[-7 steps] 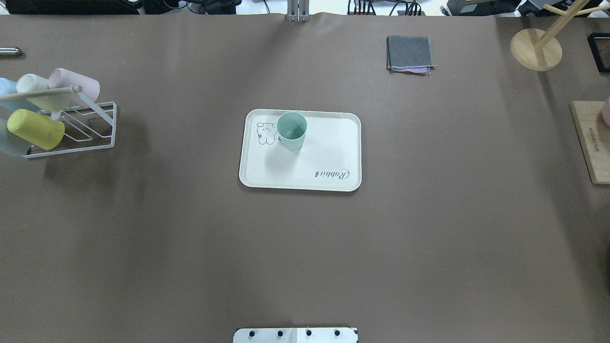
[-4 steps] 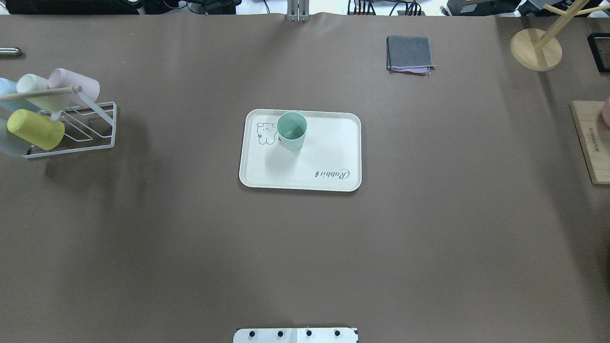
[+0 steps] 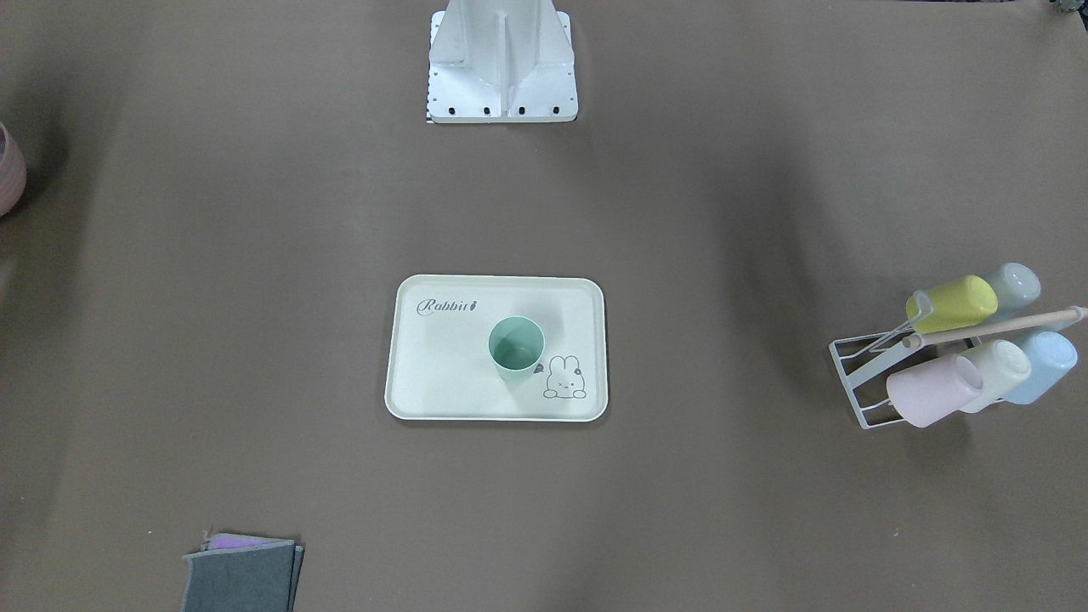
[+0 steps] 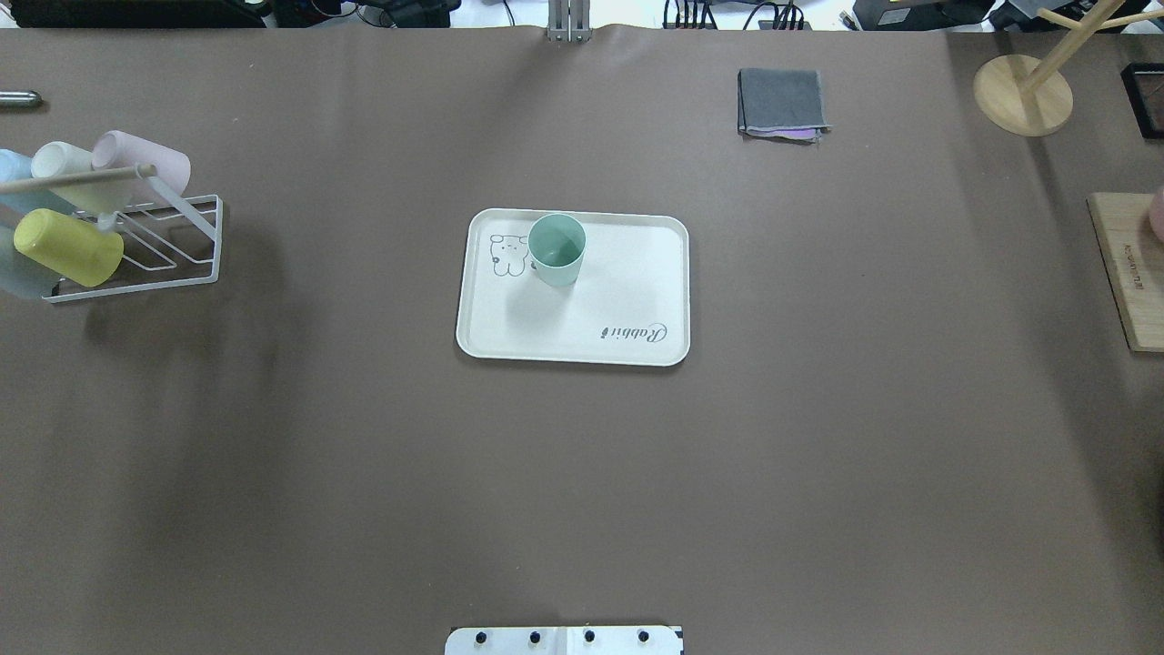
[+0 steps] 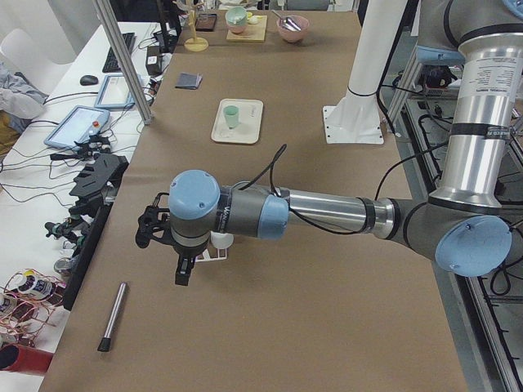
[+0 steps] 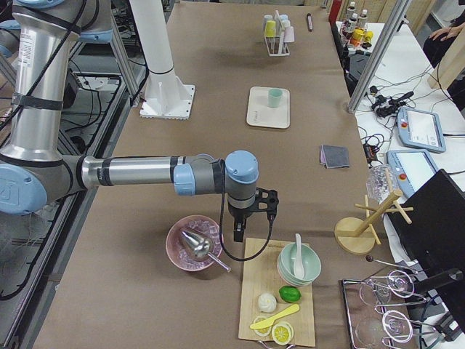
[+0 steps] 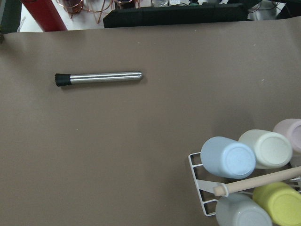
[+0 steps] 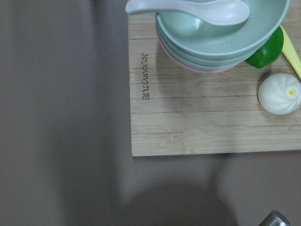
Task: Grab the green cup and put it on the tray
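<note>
The green cup [image 4: 556, 247] stands upright on the cream tray [image 4: 627, 282], near the rabbit drawing at its far left part; it also shows in the front view [image 3: 516, 347] on the tray [image 3: 442, 374]. No gripper touches it. Both grippers are out of the overhead and front views. My left gripper [image 5: 181, 274] hangs over the table's left end by the cup rack, far from the tray [image 5: 245, 131]. My right gripper [image 6: 237, 233] hangs over the right end, beside a wooden board. I cannot tell whether either is open or shut.
A white wire rack [image 4: 173, 246] holds a yellow cup [image 4: 68, 246] and several pastel ones at the left. A metal rod [image 7: 99, 77] lies beyond it. A grey cloth [image 4: 782, 102], a wooden stand [image 4: 1023, 91] and a wooden board [image 4: 1128, 273] with stacked bowls [image 8: 221, 33] are at the right.
</note>
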